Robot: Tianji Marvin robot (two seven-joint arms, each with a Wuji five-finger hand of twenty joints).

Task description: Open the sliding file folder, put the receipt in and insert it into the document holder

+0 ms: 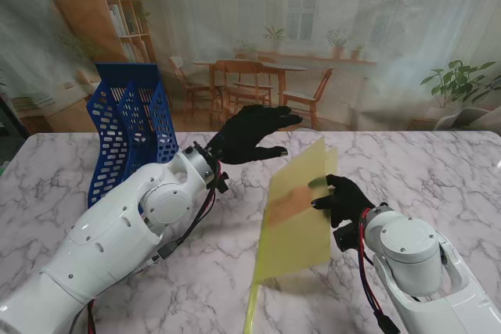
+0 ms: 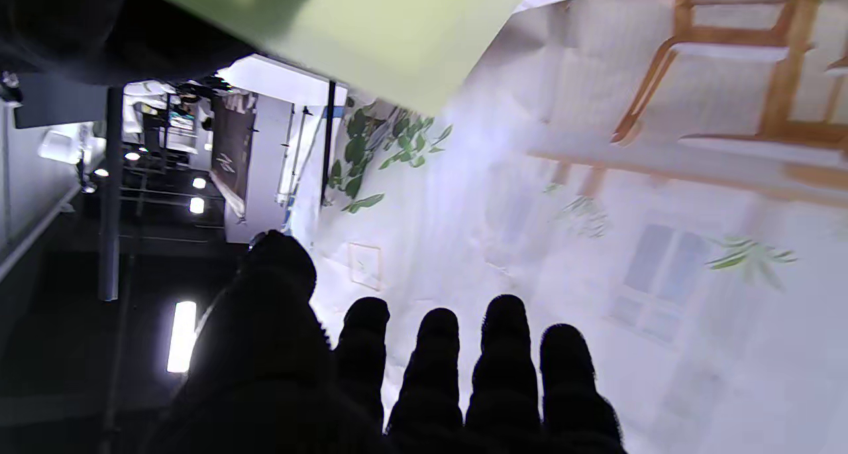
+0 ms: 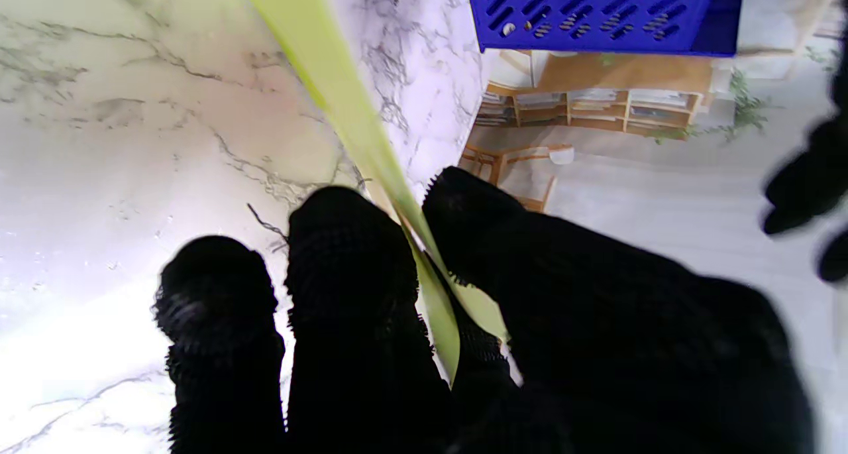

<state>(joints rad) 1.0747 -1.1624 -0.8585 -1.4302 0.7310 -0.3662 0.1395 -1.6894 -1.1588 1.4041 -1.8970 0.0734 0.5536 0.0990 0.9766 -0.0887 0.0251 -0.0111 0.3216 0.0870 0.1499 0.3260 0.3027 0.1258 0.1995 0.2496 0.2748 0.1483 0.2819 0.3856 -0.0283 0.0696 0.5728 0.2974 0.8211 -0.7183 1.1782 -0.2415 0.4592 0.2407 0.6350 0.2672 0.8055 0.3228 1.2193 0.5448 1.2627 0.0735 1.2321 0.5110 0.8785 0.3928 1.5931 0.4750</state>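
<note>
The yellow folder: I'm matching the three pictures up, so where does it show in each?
Stand view: yellow folder held upright in the right hand, centre-right of the table.
Left wrist view: its pale green-yellow sheet fills the upper edge.
Right wrist view: edge-on strip pinched between the fingers.
Shared landmark: the folder itself; the blue document holder shows in two views.

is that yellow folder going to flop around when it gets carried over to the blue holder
Probably flexes some: the yellow folder is a thin translucent sheet, pinched at one edge by the right hand. It looks light and fairly flat now. Likely slick plastic, so it could slip. The left hand isn't supporting it.
</note>
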